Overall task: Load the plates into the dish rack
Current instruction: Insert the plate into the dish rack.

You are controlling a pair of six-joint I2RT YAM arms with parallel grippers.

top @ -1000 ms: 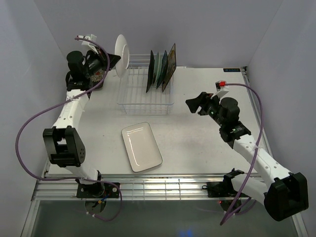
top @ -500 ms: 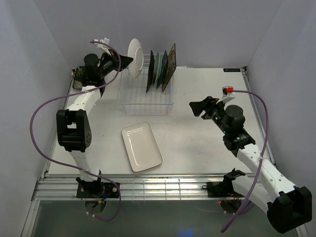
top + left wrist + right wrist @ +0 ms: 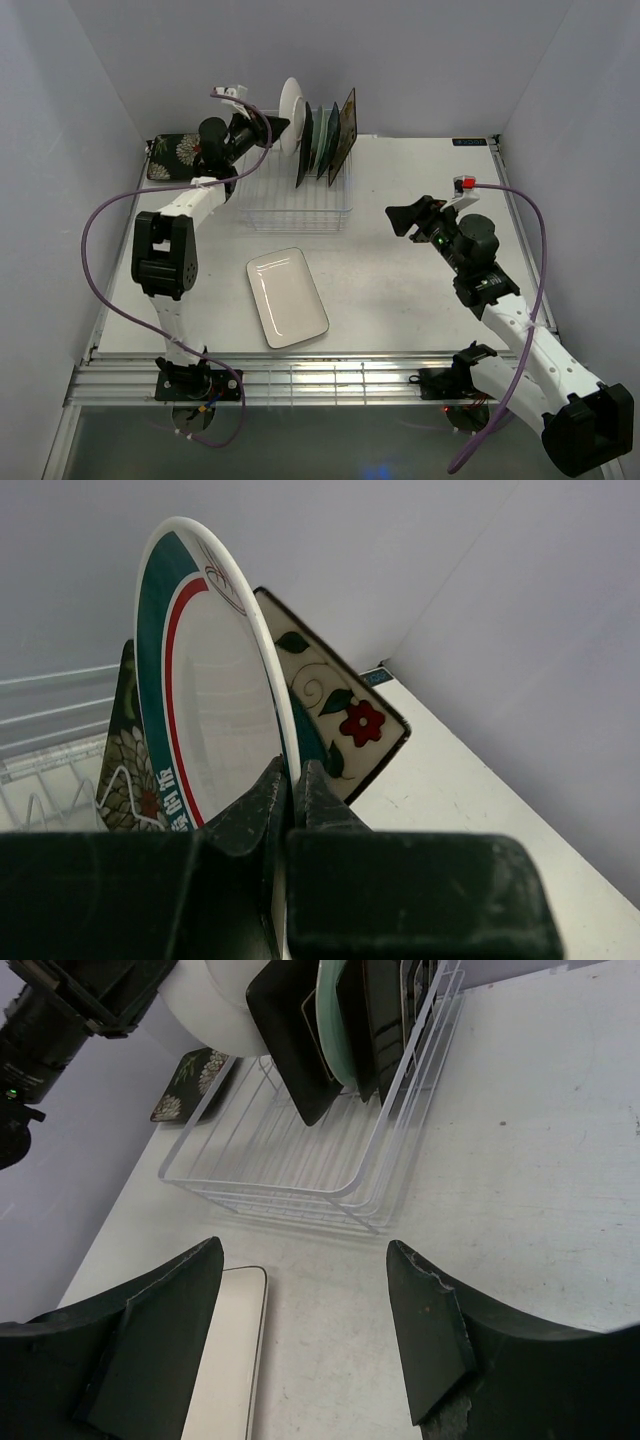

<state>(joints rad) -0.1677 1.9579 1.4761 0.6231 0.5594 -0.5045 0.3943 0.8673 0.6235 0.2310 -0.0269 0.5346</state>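
My left gripper [image 3: 272, 126] is shut on the rim of the round white green-rimmed plate [image 3: 291, 103], holding it upright above the far end of the white wire dish rack [image 3: 296, 212], just left of several plates [image 3: 326, 140] standing in its slots. In the left wrist view the fingertips pinch the plate's edge [image 3: 215, 710], with the cream square floral plate [image 3: 345, 715] behind it. The white rectangular plate [image 3: 287, 296] lies flat on the table. A dark square floral plate [image 3: 172, 157] lies at the far left. My right gripper [image 3: 400, 215] is open and empty right of the rack.
The right wrist view shows the rack [image 3: 300, 1160], the rectangular plate's corner [image 3: 225, 1360] and the dark floral plate [image 3: 195, 1080] on the table. Grey walls close off the back and sides. A purple cable loops left of the left arm.
My left gripper has carried the round plate to the right, from left of the rack to beside the standing plates. The right arm has barely moved.
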